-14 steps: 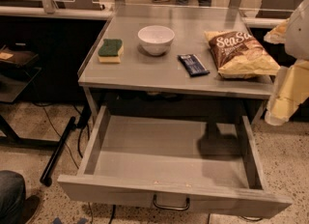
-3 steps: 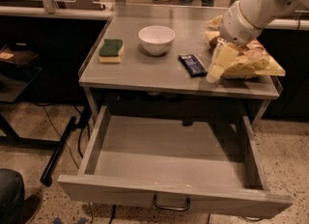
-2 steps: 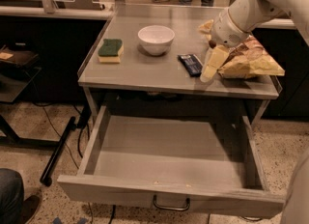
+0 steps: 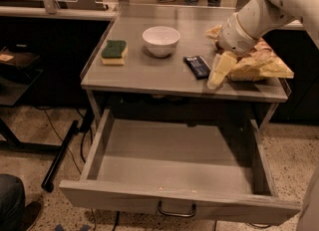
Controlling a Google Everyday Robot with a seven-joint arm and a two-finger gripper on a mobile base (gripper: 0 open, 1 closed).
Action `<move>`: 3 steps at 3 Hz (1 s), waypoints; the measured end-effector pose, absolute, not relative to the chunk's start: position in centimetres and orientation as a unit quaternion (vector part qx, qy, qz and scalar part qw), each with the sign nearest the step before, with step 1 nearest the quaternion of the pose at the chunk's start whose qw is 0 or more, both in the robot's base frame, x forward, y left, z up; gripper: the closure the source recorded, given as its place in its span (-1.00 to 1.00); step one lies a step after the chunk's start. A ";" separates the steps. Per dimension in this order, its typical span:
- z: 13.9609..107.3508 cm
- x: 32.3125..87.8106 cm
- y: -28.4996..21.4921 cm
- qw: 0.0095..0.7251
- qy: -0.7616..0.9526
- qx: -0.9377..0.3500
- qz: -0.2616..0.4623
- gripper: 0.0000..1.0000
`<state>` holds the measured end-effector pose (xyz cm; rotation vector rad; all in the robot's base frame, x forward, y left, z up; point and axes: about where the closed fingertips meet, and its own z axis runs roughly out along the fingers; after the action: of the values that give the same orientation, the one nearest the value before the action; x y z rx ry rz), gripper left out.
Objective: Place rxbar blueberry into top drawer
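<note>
Hanging just right of 1 rxbar blueberry [image 4: 198,66] on bench [image 4: 149,78]: tool [image 4: 216,78], grip state can't tell. 1 top drawer [image 4: 174,202] open; 1 bowl [image 4: 161,40], 1 sponge [image 4: 114,52], 1 chip bag [image 4: 259,65].

One rxbar blueberry [image 4: 198,66] near the table [image 4: 149,78] front edge, one white bowl [image 4: 161,41] mid-table, one sponge [image 4: 114,52] by the left edge, one chip bag [image 4: 260,65] by the right edge, one top drawer [image 4: 124,198], one gripper [image 4: 219,72] above the front edge, just beside the bar.

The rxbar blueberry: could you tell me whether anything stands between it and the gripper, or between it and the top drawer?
Nothing visible does. The gripper hangs close beside the rxbar blueberry, and the top drawer stands open below.
</note>
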<state>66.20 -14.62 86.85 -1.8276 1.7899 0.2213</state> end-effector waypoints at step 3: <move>86.0 69.9 -14.8 0.281 0.654 -0.697 0.085 -1.00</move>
<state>69.93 -14.83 85.99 -1.8686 1.7527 0.2282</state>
